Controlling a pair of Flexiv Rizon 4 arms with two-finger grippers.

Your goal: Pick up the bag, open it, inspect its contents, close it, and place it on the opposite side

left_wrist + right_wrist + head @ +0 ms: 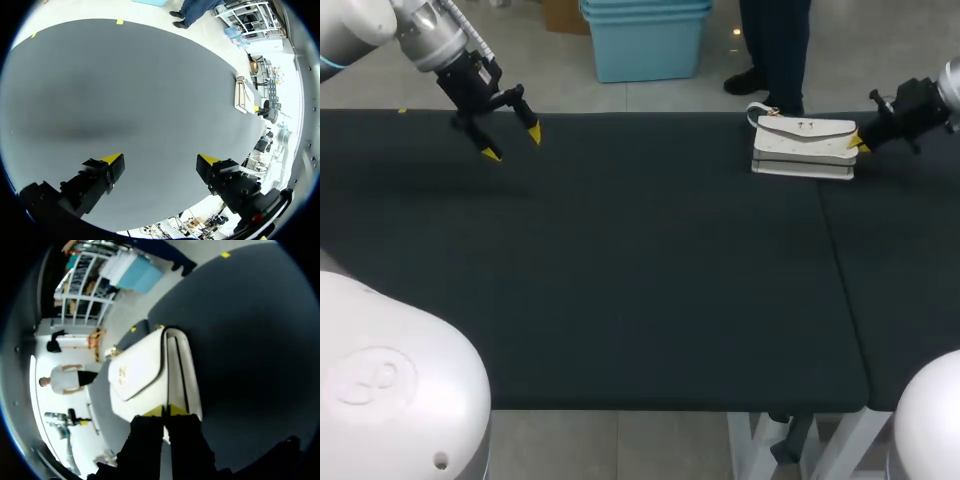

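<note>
One flat, rectangular white bag (804, 147) with a smooth flap and a small gold clasp lies at the far right of the dark matte table (620, 280). The right gripper (858, 144) has the bag's end pinched between its tips. The left gripper (513, 143) hangs spread open at the far left.

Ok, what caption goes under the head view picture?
Right hand at the white bag; left hand open over the black table.
</note>
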